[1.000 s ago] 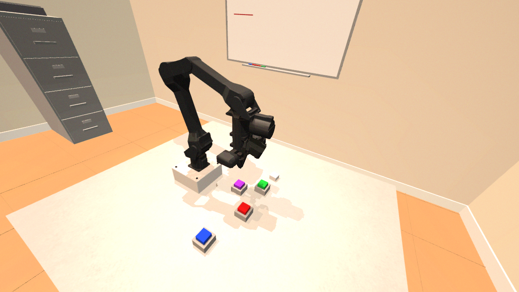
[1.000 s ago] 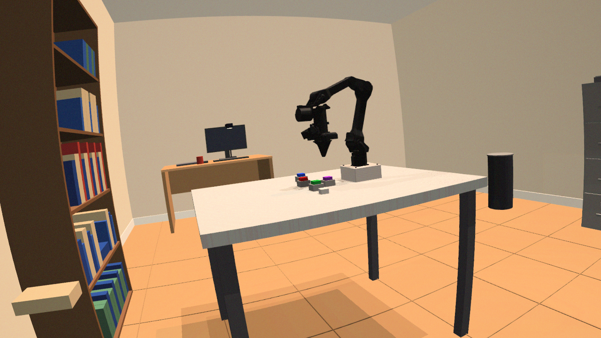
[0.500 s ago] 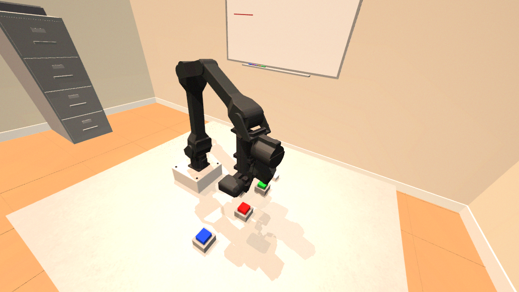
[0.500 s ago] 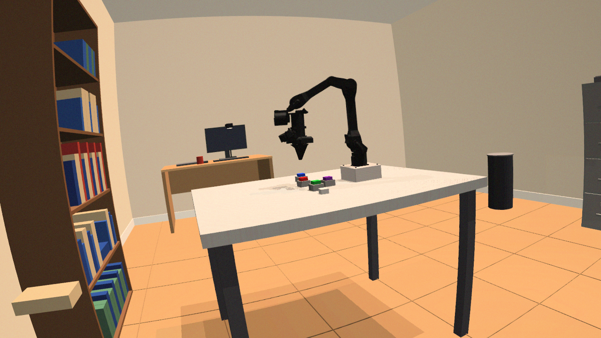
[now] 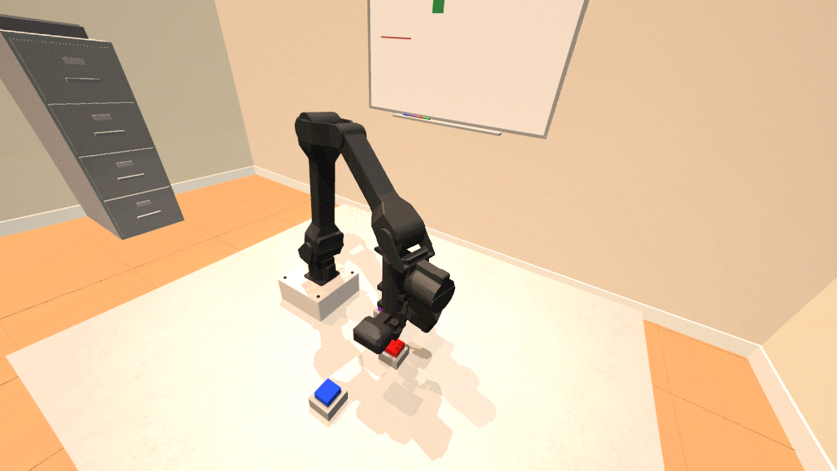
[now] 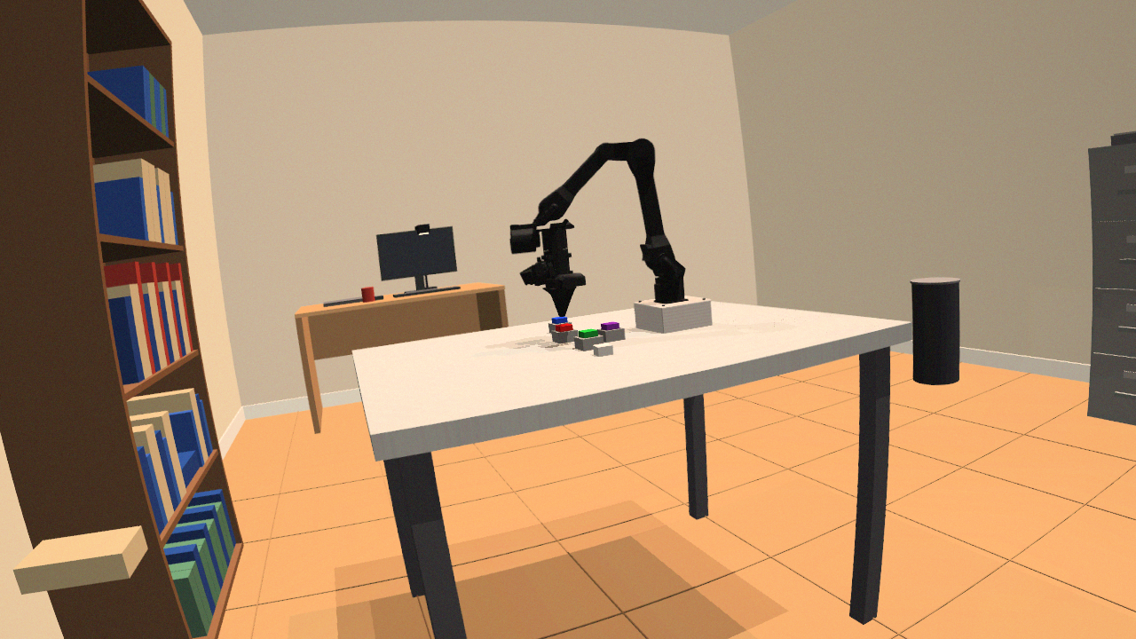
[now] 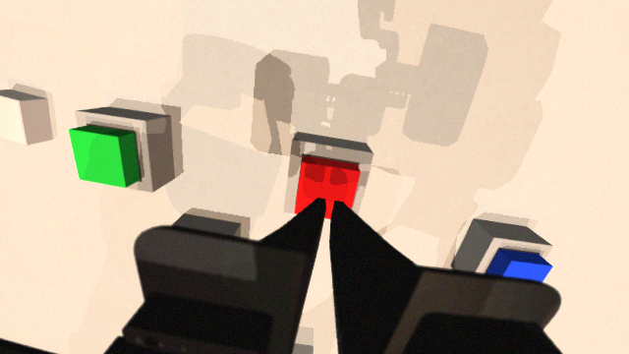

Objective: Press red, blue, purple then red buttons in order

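My gripper (image 6: 561, 314) (image 7: 327, 207) is shut with nothing between its fingers. It points down just above the red button (image 5: 394, 347) (image 6: 564, 327) (image 7: 328, 182); finger shadows fall on the red cap, and I cannot tell whether the tips touch it. The red cap stands above its grey base. The blue button (image 5: 327, 392) (image 6: 559, 319) (image 7: 530, 269) stands off to the right in the wrist view, its cap raised. The purple button (image 5: 379, 309) (image 6: 610, 326) is mostly hidden by the arm in the top view; in the wrist view its cap is hidden behind a finger.
A green button (image 6: 587, 334) (image 7: 104, 157) stands left of the red one in the wrist view. A small white block (image 6: 603, 350) (image 7: 11, 118) lies beyond it. The arm's pale base box (image 5: 318, 301) (image 6: 674, 315) stands on the white table (image 6: 477, 397).
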Available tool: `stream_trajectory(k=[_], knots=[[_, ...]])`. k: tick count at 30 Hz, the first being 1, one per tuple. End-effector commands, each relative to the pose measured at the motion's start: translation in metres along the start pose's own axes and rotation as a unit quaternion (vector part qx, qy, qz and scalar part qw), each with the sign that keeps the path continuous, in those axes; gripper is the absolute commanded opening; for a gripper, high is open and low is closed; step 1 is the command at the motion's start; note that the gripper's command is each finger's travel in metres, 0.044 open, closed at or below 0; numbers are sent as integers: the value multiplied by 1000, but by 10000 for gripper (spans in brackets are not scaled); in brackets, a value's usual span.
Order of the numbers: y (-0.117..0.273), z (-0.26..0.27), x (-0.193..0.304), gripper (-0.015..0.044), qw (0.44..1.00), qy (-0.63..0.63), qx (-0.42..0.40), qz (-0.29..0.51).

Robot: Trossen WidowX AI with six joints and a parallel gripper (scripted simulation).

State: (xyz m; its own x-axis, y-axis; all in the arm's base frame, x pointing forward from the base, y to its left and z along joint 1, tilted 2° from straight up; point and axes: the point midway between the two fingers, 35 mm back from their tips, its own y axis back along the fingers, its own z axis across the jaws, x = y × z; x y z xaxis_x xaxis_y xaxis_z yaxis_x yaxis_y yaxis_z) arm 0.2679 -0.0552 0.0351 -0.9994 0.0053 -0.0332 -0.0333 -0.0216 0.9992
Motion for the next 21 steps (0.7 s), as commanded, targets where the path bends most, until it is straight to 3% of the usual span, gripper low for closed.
stream_trajectory(k=[1, 21], knots=[[-8, 0, 1, 20, 1000, 1, -1, 3], [-29, 1, 2, 20, 1000, 1, -1, 3]])
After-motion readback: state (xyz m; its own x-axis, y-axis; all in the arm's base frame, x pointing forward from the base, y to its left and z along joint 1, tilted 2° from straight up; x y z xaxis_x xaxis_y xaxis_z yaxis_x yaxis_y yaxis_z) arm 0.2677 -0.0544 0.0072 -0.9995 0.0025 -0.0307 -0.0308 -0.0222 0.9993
